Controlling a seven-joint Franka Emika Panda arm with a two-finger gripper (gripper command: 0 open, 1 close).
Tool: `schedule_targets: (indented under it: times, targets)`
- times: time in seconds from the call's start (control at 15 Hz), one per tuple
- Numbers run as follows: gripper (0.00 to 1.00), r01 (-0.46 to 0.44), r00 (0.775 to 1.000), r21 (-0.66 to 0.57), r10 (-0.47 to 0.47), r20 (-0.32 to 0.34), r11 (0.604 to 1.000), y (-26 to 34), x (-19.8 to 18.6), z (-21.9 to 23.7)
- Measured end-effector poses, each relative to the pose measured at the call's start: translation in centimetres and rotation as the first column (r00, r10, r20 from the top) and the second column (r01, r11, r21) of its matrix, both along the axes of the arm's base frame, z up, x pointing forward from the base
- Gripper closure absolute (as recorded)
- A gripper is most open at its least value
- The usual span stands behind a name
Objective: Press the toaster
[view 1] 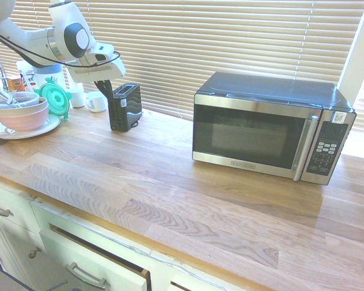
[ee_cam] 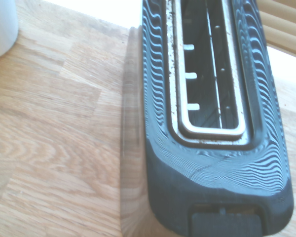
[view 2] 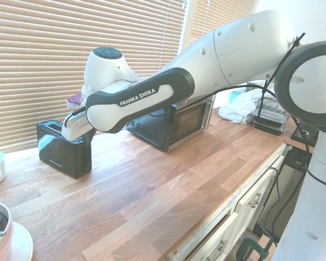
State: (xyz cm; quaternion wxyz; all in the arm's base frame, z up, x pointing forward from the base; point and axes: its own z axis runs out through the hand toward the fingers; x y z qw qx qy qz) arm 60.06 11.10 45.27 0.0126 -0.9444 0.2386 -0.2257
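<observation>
1. The toaster (view 1: 125, 108) stood on the bench (view 1: 139, 176), left of the microwave (view 1: 267, 130) in the first exterior view.
2. Beside the toaster hung the end effector (view 1: 108, 96), nearly closed and still closing.

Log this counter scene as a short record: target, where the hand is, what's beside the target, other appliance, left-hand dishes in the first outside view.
target: black toaster, upright on the wooden counter
toaster slot: nothing seen sticking out of it
hand: at the toaster's lever end
beside toaster: white mug
other appliance: microwave, door closed
dishes: pink bowl on a white plate
</observation>
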Motion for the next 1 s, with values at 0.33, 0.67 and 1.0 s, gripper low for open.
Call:
schedule_targets:
  times: [0.33, 0.67, 1.0]
  targets:
    - [1.00, -0.009, 1.000, 0.001, 0.009, 0.023, 1.000, 0.3, 0.4, 1.2]
    - [1.00, -0.020, 1.000, 0.005, 0.020, 0.014, 1.000, 0.0, 0.5, 1.0]
    - [1.00, -0.057, 0.998, -0.002, 0.057, 0.009, 0.998, 0.0, 1.0, 0.0]
